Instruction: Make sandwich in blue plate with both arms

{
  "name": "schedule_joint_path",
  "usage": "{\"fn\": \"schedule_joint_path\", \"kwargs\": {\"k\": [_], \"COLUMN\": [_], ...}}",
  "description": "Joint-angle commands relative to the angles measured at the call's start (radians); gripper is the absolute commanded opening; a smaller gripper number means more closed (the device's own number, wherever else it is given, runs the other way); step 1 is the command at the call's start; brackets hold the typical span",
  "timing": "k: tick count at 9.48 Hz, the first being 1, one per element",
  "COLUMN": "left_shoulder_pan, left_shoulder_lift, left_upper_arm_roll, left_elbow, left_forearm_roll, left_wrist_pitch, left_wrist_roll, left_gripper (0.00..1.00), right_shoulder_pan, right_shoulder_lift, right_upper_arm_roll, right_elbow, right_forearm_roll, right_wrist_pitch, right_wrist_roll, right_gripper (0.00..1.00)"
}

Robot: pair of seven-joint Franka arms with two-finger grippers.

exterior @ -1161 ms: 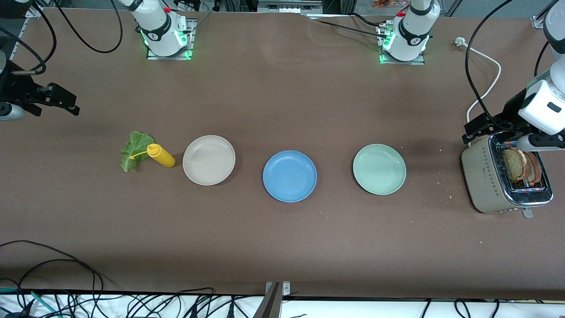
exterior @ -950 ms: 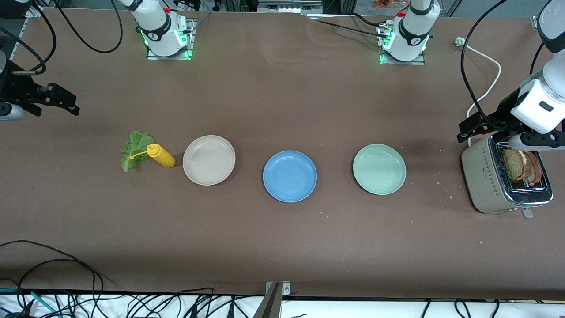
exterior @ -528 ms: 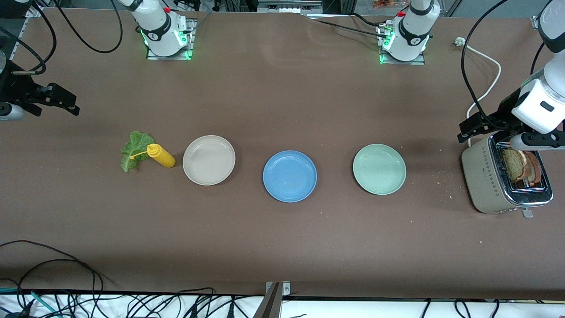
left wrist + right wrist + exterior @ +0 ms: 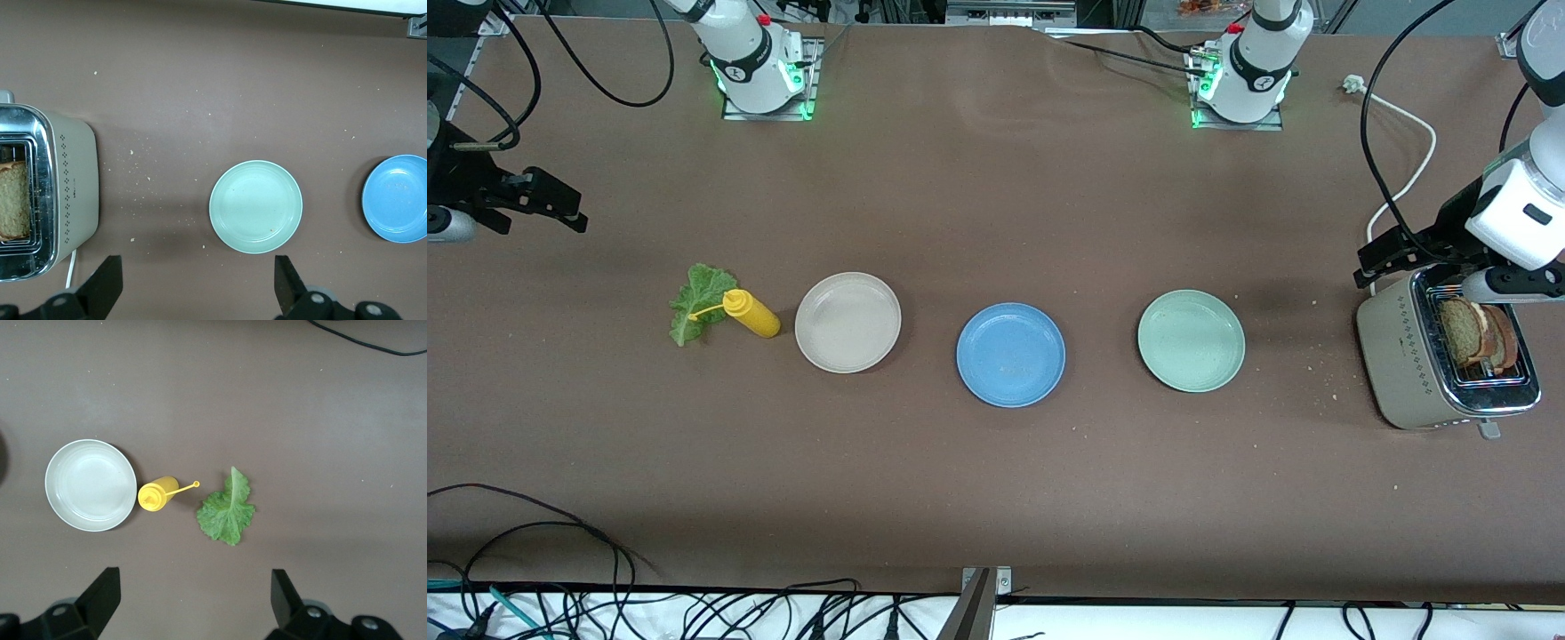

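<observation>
Step in hand, as I read it: fetch the first bread slice from the toaster (image 4: 1440, 360) at the left arm's end of the tabletop (image 4: 996, 204).

Blue plate (image 4: 1010, 355) sits empty mid-tabletop, between the beige plate (image 4: 847, 322) and green plate (image 4: 1191, 340). No sandwich yet: two bread slices (image 4: 1476, 333) stand in the toaster slot; lettuce (image 4: 692, 302) lies flat beside the mustard bottle (image 4: 751, 313), toward the right arm's end.

Left gripper (image 4: 193, 290) hangs over the toaster's edge farther from the front camera, jaws spread wide, holding nothing. Right gripper (image 4: 190, 607) waits high over its end of the tabletop, jaws wide, empty.

To do it well:
- centre the left gripper over the slot, fingers either side of one slice only
- come straight down, pinch the top crust lightly; bread crumbles
- lift vertically so the slice clears the slot
- the toaster may shift if the slice drags

Lettuce lies just clear of the bottle nozzle; the right arm should grasp at the leaf's free edge.
</observation>
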Motion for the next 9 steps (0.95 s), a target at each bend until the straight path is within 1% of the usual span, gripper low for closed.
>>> {"fn": "schedule_joint_path", "kwargs": {"k": [1,4,9], "left_shoulder_pan": [0.004,0.007,0.044], "left_shoulder_lift": [-0.009,-0.01,-0.013], "left_upper_arm_roll": [0.001,0.004,0.002], "left_elbow": [0.002,0.001,0.002], "left_forearm_roll": [0.022,0.025,0.025], "left_wrist_pitch": [-0.01,-0.023,-0.024], "left_wrist_roll": [0.018,0.021,0.023], "left_gripper": [1.0,1.0,1.0], "right_shoulder_pan": [0.002,0.002,0.002], "right_shoulder_lift": [-0.004,-0.004,-0.004], "right_upper_arm_roll": [0.003,0.003,0.003], "right_elbow": [0.01,0.01,0.01], "right_forearm_roll": [0.004,0.004,0.004], "right_wrist_pitch": [-0.007,-0.008,-0.01], "right_wrist_roll": [-0.007,-0.007,-0.007], "right_gripper": [1.0,1.0,1.0]}}
